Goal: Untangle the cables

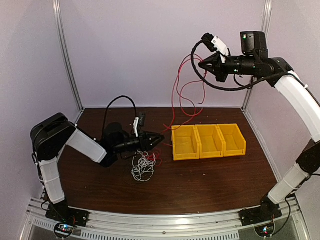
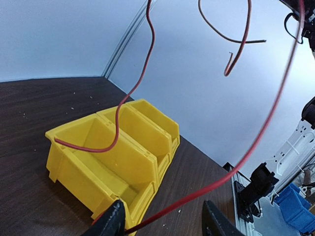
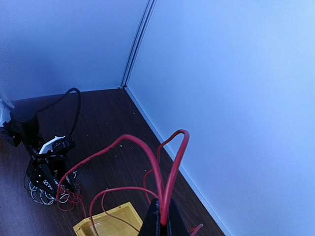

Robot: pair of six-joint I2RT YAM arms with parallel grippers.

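Height helps: right gripper [image 1: 202,64] pinches red cable [image 3: 175,167] aloft to draw it clear; left gripper [image 1: 161,139] hangs open at the clump [image 1: 144,166].

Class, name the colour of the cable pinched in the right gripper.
Red; the cable shows best in right wrist view.

No readable text or labels.

The jaws stand apart, their black fingertips [image 2: 112,222] at the bottom edge. A thin red wire [image 2: 246,154] passes between them, close to the left-hand one, and climbs away to the upper right. Ahead and left of the jaws, a yellow plastic three-compartment bin [image 2: 106,184] sits on the dark brown wooden tabletop [image 2: 29,113]. Another red strand hangs in front of its nearest compartment.
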